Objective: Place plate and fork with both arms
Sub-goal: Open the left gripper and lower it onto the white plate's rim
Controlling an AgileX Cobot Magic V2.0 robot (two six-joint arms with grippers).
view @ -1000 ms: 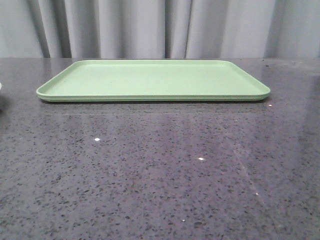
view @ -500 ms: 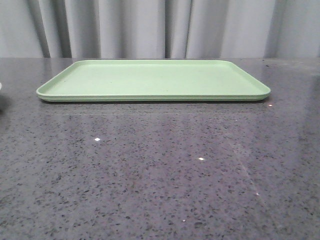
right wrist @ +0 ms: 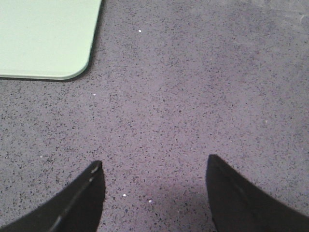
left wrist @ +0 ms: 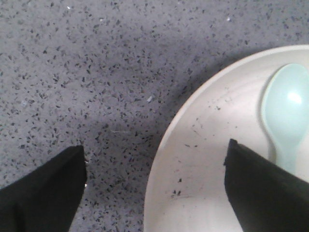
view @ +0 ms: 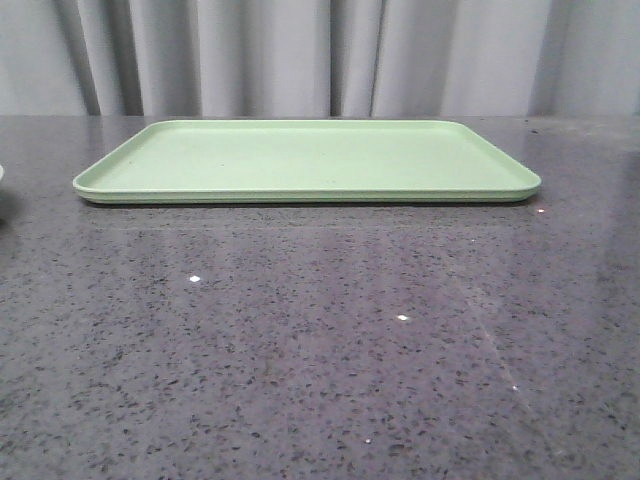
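In the left wrist view the plate [left wrist: 212,140], cream with fine dark specks, lies on the dark speckled table. My left gripper [left wrist: 155,153] hangs open over its rim, one finger above the table, the other above the plate's inside. A pale blue-green fork with a rounded end [left wrist: 287,113] rests in the plate. A sliver of the plate [view: 1,173] shows at the front view's left edge. My right gripper [right wrist: 153,165] is open over bare table, holding nothing. The fork is partly in view.
A large flat light green tray [view: 306,160] lies at the back middle of the table; its corner [right wrist: 46,38] shows in the right wrist view, apart from the right gripper. Grey curtains hang behind the table.
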